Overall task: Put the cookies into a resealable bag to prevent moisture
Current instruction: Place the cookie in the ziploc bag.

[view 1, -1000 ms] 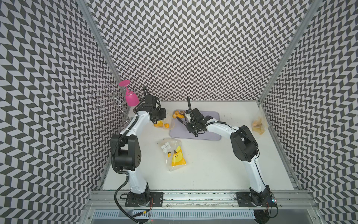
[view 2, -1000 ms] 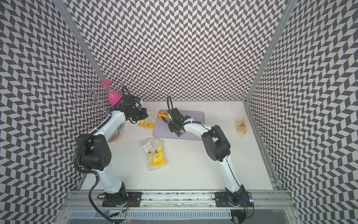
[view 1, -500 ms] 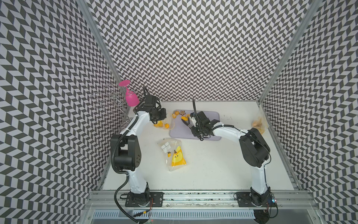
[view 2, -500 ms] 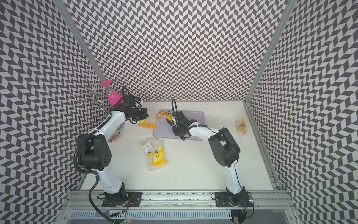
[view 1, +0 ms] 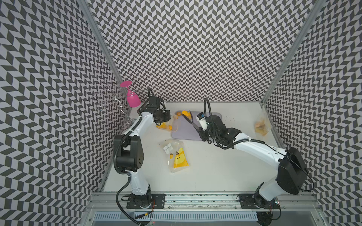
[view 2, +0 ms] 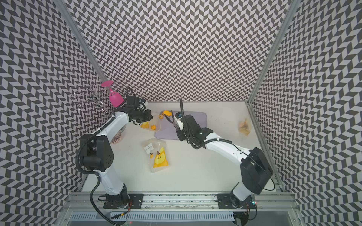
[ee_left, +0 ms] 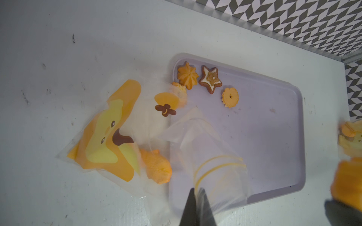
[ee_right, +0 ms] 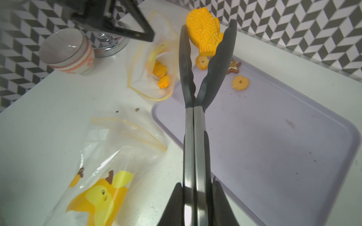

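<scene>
Bags: three clear ones in both top views
- held bag, left of centre, at the left edge of the tray
- loose bag, flat at mid-frame, with a chick print and white blocks inside
- far bag, at the right edge, with brownish contents

Left gripper: fingers pressed together on the held bag's film near the yellow zip line. The bag's mouth stands open toward the tray.

Right gripper: clamped round the handles of one pair of tongs. The tong tips pinch one fish-shaped cookie, held clear of the surface near the tray's upper-left corner, just beside the bag mouth.

Cookies lying on the tray: four, clustered in that same corner
- swirl cookie
- star cookie
- two round cookies

Inside the held bag: at least two orange pieces; exact count cannot be told.

Upper left of the frame: one pink goblet, upside down on a wire rack
</scene>
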`<state>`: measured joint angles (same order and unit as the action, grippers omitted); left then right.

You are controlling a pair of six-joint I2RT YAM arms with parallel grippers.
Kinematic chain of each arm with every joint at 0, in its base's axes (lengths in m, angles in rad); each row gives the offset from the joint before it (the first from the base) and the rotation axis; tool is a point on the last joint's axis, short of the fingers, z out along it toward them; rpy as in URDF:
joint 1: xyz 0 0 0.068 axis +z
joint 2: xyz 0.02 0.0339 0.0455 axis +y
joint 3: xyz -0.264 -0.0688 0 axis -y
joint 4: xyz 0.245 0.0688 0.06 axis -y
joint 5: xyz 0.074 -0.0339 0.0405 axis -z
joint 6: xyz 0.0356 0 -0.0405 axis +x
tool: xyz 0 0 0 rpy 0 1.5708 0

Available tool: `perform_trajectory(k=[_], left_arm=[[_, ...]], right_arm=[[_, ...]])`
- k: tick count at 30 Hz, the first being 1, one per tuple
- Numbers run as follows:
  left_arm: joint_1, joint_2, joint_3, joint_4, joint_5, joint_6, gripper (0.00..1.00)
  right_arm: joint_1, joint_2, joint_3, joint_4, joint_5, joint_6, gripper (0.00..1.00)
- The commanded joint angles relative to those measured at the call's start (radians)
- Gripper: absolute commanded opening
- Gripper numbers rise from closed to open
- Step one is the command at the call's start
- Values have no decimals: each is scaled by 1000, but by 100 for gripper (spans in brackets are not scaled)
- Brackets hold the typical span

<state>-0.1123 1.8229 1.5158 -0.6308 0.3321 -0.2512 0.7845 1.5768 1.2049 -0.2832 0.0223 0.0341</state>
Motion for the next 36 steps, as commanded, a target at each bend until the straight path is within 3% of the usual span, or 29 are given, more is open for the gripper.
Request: perform_trajectory(k=[1,8,19,36], left_arm=[[-6,11,14,-9,13,17,0],[-7,13,15,-10,10,21,0],[-10,12,14,-10,16,21,0],[-18,18,15,-10,23,22,0]], right_arm=[[49,-8,14,61,6,-67,11],[78,89,58,24,-5,-84,11],[81,266,210,-48,69,-75,9],[146,446,452,-175,185,-180,9]])
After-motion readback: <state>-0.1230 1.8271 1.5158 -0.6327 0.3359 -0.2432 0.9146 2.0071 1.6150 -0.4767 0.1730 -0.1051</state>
